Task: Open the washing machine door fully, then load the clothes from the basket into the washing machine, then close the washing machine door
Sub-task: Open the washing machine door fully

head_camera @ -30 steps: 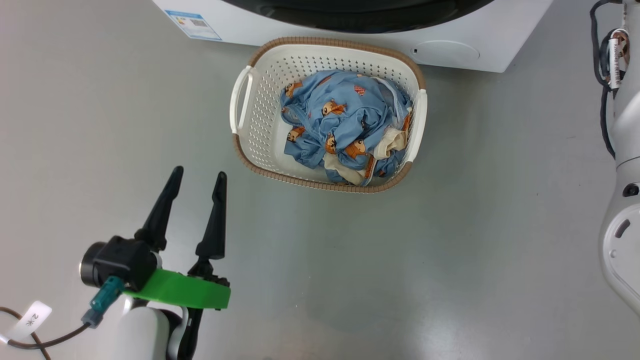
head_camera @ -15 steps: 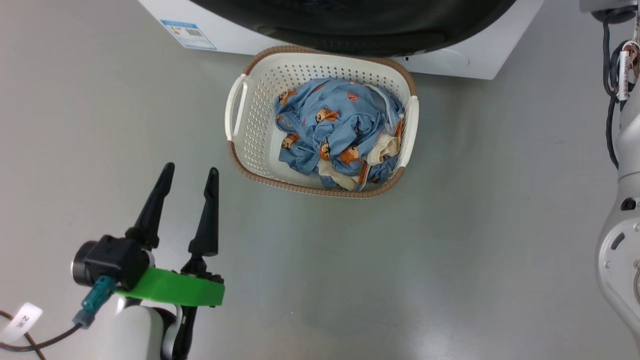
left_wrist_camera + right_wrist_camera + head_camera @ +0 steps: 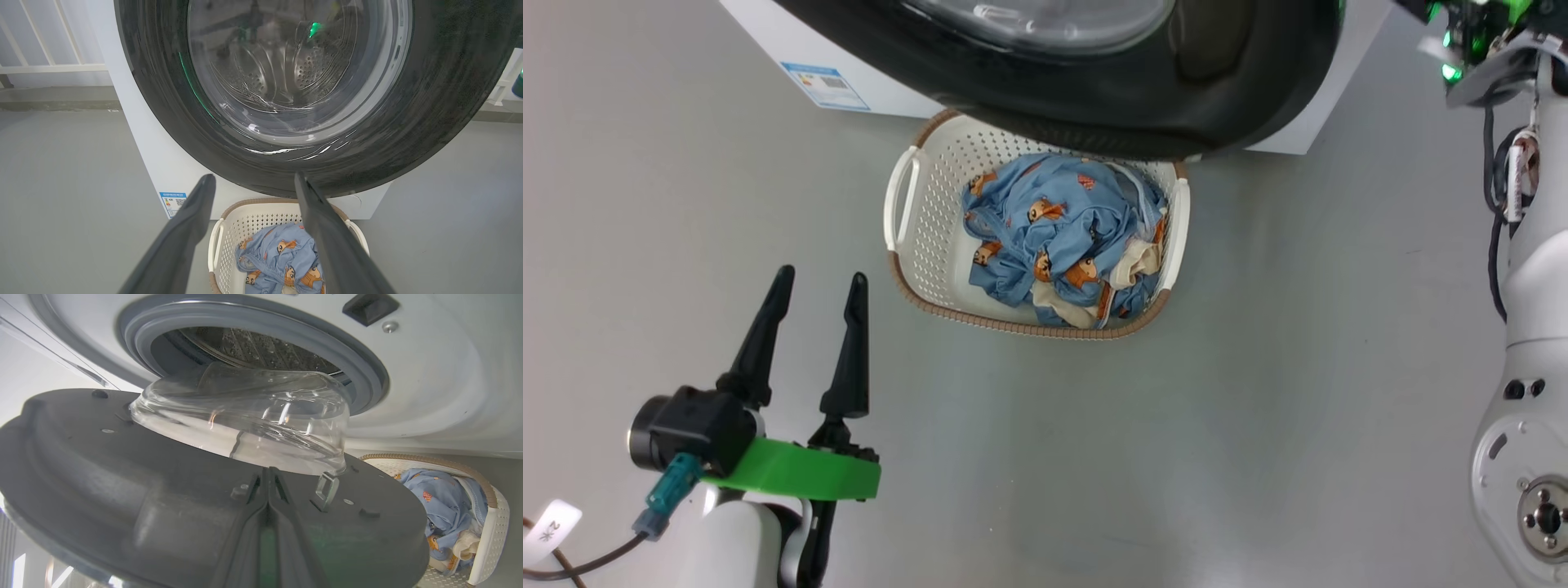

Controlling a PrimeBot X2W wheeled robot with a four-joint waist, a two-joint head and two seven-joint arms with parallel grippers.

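The washing machine door (image 3: 1176,98), black-rimmed with a clear glass centre, stands swung out from the white washing machine (image 3: 163,163) and overhangs the far end of the basket (image 3: 931,229). The cream basket sits on the floor, and the clothes (image 3: 1045,237), light blue with bears plus some cream fabric, are heaped in it. My left gripper (image 3: 820,278) is open and empty, left of the basket and nearer to me. In the right wrist view my right gripper (image 3: 268,471) is shut, its tips against the door's dark inner face (image 3: 102,465) just below the glass bowl. Behind it show the grey gasket and drum (image 3: 253,343).
A blue energy label (image 3: 825,86) marks the washer's lower corner. My pale right arm (image 3: 1535,269) rises along the head view's right edge. Grey floor lies left, right and in front of the basket. A white railing (image 3: 49,67) stands left of the machine.
The door has swung further out and now covers the basket's far end. The head camera has shifted, so the basket sits lower in view. My left gripper stays open.
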